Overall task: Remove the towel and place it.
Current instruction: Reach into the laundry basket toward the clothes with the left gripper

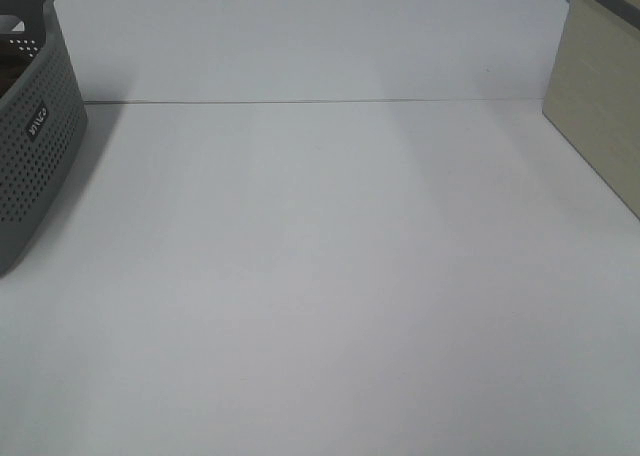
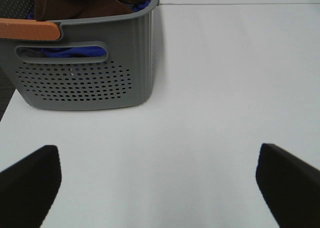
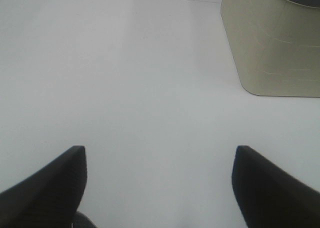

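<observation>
The towel (image 2: 90, 0) is lying bunched inside the grey basket (image 2: 100, 83), its dark brown folds reaching up to the rim on the side my left wrist camera is facing. Something blue (image 2: 75, 52) is sitting underneath it, showing through the handle slot and peeking over the rim at the basket's corner. I cannot tell what it is. An orange strip (image 2: 30, 29) is lying along the near rim above that slot. The basket is standing on the white table (image 1: 320, 276), at the left edge of the high view, and its perforated wall is carrying a small label (image 1: 37, 123).

I am holding my left gripper (image 2: 160, 188) over the table, pointing at the handle side of the basket and apart from it. Its dark fingers (image 2: 30, 183) are standing spread wide, with only bare tabletop showing between them, so I am gripping nothing there.

My right gripper (image 3: 160, 188) is hanging over the table too, with its jaws parted and nothing between them. It is pointing towards a beige box (image 3: 270, 48), which is standing at the right edge of the table in the high view, well apart from the basket and the towel.
</observation>
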`<state>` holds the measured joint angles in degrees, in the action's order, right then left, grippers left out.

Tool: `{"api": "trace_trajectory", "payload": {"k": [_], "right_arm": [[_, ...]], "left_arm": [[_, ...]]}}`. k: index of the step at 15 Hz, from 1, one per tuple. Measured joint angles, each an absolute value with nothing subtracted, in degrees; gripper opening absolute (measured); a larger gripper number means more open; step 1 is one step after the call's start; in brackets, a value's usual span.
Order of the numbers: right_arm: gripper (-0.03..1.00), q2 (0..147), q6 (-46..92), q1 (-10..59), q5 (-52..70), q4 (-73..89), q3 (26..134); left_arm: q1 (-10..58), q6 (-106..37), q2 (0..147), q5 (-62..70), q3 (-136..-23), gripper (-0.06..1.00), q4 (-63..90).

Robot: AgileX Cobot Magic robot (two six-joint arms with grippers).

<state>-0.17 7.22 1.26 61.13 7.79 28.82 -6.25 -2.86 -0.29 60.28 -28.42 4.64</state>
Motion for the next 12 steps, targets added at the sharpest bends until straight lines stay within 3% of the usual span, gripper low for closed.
{"api": "trace_trajectory", "payload": {"k": [12], "right_arm": [[0.77, -0.17, 7.22, 1.26, 61.13, 7.79, 28.82]], "left_arm": [[-6.25, -2.12, -0.29, 60.28, -28.42, 0.99, 3.78]]}}
